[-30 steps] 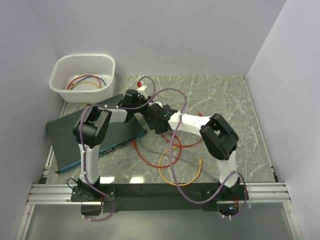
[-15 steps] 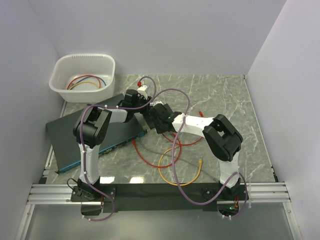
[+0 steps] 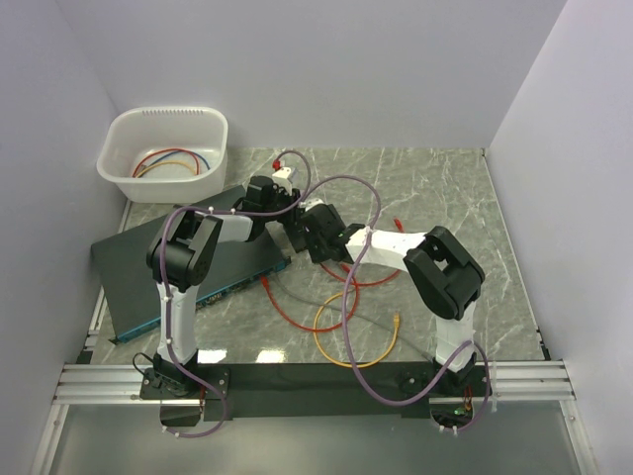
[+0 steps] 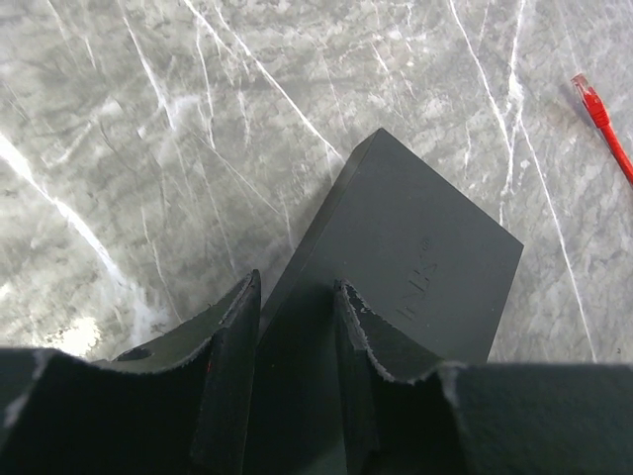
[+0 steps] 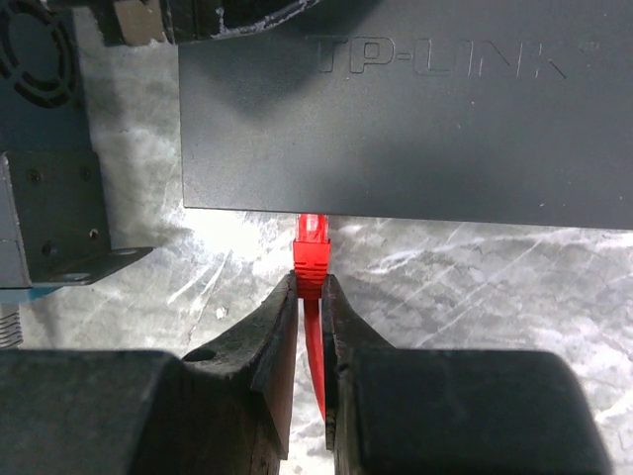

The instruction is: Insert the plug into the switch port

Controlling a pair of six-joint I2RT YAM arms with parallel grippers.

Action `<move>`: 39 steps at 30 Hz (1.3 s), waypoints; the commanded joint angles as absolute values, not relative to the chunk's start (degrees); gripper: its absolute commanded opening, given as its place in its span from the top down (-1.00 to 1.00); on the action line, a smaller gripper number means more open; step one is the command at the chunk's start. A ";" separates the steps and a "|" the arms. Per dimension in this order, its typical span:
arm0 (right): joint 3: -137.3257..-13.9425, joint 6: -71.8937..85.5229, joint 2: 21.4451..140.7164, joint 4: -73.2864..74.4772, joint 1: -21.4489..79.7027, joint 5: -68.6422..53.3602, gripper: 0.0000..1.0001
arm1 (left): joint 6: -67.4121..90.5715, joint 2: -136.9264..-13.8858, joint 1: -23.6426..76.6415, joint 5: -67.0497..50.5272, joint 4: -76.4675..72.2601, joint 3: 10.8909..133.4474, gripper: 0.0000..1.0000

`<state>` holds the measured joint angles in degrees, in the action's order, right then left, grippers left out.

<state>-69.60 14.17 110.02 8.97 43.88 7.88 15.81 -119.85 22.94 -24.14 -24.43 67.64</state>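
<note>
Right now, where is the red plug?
In the right wrist view the red plug sits mid-frame, pinched in the right gripper, its clear tip at the near edge of the black TP-LINK box.

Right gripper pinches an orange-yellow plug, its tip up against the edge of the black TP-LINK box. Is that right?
One thing is off: the plug pinched by the right gripper is red, not orange-yellow, as the right wrist view shows. Its tip is indeed up against the edge of the black TP-LINK box.
</note>
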 commanded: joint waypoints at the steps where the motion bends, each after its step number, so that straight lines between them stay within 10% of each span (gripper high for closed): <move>1: -71.81 13.10 107.31 -22.23 41.05 12.65 1.00 | 17.14 -122.52 28.12 -36.04 -12.13 65.04 0.87; 35: -66.18 16.35 105.73 -29.29 38.06 9.75 1.00 | 21.18 -126.91 28.92 -40.78 -14.15 64.07 0.78; 39: -66.54 16.00 105.65 -25.85 38.76 10.54 0.40 | 21.09 -126.65 28.92 -39.29 -12.57 65.04 0.51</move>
<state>-62.22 15.73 109.01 -5.65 39.62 3.81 15.20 -123.28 22.92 -23.20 -30.94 69.10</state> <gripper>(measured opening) 0.208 0.370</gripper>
